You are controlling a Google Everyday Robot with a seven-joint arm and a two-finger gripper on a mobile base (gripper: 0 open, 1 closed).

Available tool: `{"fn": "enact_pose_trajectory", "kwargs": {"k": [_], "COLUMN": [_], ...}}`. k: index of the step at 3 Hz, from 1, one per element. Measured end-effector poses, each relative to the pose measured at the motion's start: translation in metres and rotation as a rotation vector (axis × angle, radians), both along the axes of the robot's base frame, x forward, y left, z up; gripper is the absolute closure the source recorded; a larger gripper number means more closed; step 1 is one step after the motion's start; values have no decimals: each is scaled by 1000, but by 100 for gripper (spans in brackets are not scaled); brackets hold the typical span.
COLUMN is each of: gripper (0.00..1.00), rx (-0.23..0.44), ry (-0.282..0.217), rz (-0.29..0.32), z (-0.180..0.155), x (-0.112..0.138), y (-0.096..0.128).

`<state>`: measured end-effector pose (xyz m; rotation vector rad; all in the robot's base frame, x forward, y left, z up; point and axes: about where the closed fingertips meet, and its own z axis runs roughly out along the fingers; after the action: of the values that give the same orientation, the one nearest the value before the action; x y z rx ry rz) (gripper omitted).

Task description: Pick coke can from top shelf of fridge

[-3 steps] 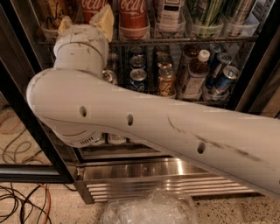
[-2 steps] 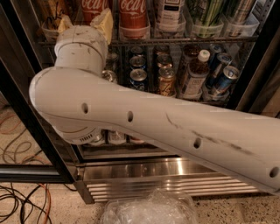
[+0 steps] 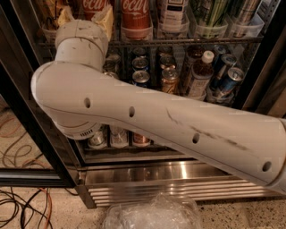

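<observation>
Since the wrist hides most of the gripper at the top shelf, can't tell how far open it is. The coke can just right of it is light, thin-walled, probably slick; grip mid-body.

One camera, close behind the white arm, looks down and forward into the fridge; the gripper sits at the frame's upper left, at the top shelf.

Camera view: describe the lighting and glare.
Camera view: even indoor light; the arm is bright and shades the lower cans; soft glare on the steel base; the gripper sits at the dimmer top edge by a coke can.
</observation>
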<state>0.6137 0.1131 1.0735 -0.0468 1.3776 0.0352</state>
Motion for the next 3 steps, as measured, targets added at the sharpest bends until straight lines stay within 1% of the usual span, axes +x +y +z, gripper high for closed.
{"fn": "enact_pose_trajectory", "kwargs": {"k": [1, 3], "gripper": [34, 34], "rx": [25, 18], "ry": [6, 47], "rz": [-3, -25], "z": [-1, -19], "x": [5, 21], "y": [-1, -7]}}
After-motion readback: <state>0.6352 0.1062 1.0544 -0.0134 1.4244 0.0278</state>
